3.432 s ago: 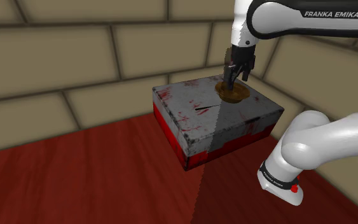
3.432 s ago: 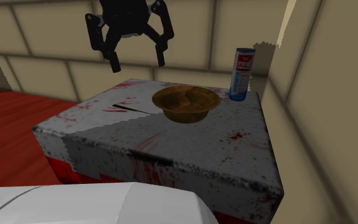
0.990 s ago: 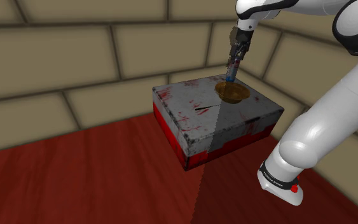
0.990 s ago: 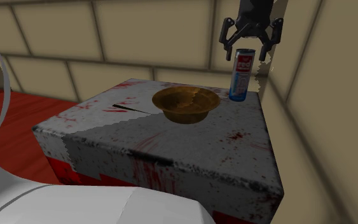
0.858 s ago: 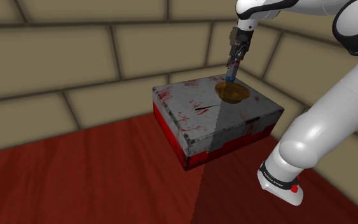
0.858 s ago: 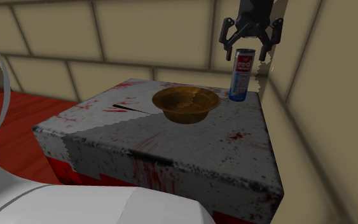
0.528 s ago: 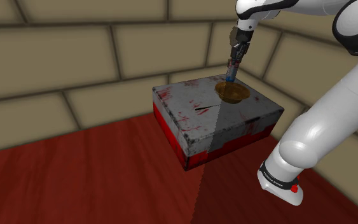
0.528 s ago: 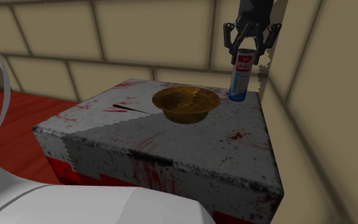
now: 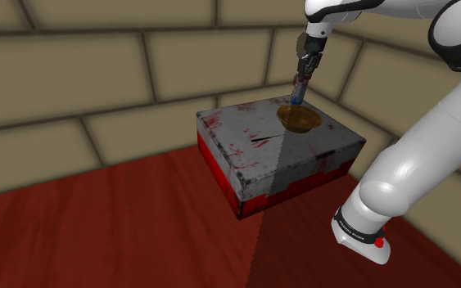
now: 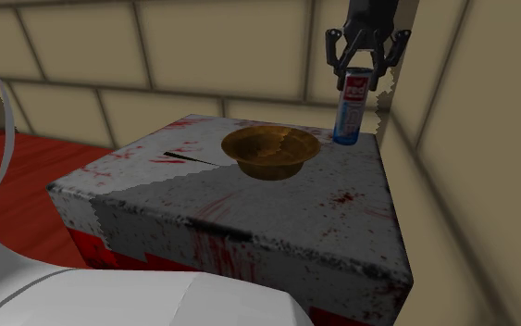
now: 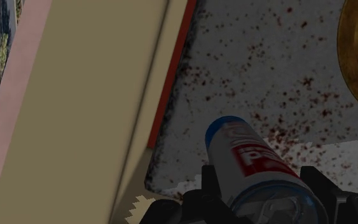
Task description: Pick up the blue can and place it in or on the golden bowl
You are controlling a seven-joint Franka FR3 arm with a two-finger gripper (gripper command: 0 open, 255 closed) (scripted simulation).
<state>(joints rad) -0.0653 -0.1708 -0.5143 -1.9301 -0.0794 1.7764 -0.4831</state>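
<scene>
One blue can (image 10: 350, 116) stands upright on the one grey stained block (image 10: 249, 218), near the one golden bowl (image 10: 270, 151); the gripper (image 10: 359, 81) clasps its top with both fingers

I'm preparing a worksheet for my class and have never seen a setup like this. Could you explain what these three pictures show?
This is a simulated white robot arm with a black two-finger gripper. One picture looks down from beside the arm, one looks across the block, and one comes from a camera on the hand. A grey, red-stained block carries a golden-brown bowl and an upright blue can with a red and white label. The gripper clasps the can near its top; the can stands on the block.
</scene>
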